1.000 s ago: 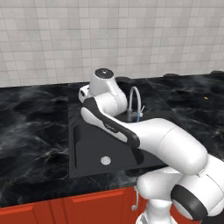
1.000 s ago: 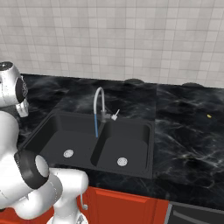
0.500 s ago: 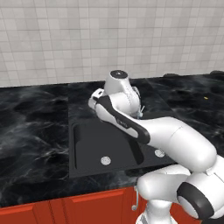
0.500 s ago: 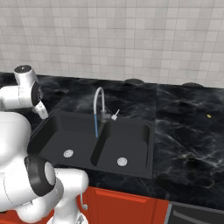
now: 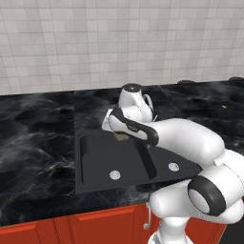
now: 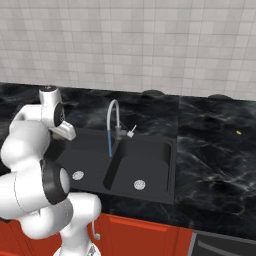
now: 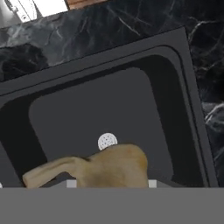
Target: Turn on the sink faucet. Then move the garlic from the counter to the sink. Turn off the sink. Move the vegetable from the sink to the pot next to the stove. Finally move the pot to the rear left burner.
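So the tool [image 5: 122, 137] is sitting over the left bowl of the sink [image 6: 150, 186] and it's closed most of the way around the garlic [image 7: 107, 168], which is hanging in the grip above the basin rather than lying in it. In the hand view the tan bulb with its stubby stem is filling the lower middle, right between the tips, and the round silver drain [image 7: 107, 141] of that bowl is peeking out just past it. Nothing is lying in the bowl itself as far as I can see, just dark grey floor around the drain. From the left base view you can just catch a bit of tan under the hand, with the white arm [image 5: 181, 138] reaching across the sink. The sink faucet [image 6: 114, 121] is standing at the divider between the two bowls, and a thin blue stream of water [image 6: 110, 143] is running down from its spout. The right bowl is holding only its own drain [image 6: 140, 184]. The black marble counter [image 6: 215, 160] is wrapping around the sink.
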Robot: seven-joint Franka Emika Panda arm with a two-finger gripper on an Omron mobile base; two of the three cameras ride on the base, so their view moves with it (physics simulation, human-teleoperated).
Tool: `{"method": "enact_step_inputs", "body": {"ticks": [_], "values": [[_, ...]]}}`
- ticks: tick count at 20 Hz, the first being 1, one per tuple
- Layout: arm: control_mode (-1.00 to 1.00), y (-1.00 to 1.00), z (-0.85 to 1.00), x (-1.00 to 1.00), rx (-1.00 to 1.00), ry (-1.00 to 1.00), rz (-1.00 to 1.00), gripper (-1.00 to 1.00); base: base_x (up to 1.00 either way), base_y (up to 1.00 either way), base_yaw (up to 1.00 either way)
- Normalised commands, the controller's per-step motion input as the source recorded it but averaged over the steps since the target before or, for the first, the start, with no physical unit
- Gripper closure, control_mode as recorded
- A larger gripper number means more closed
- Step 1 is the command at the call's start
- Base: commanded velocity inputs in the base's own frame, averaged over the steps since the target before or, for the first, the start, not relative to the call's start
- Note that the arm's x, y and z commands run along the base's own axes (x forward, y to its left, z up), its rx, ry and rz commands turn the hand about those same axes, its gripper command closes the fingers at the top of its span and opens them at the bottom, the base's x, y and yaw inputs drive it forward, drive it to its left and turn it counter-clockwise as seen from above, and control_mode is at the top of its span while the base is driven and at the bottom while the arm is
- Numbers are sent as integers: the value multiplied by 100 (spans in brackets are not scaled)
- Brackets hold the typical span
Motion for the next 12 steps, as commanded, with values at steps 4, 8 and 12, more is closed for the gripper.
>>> {"method": "enact_step_inputs", "body": {"ticks": [4, 8, 12], "values": [[-100, -3, -42, 34, -21, 7, 22, 100, 0, 0, 0], [-100, 0, -44, 26, -16, 0, 13, 100, 0, 0, 0], [-100, 0, -32, 19, -3, 0, 4, 100, 0, 0, 0]]}}
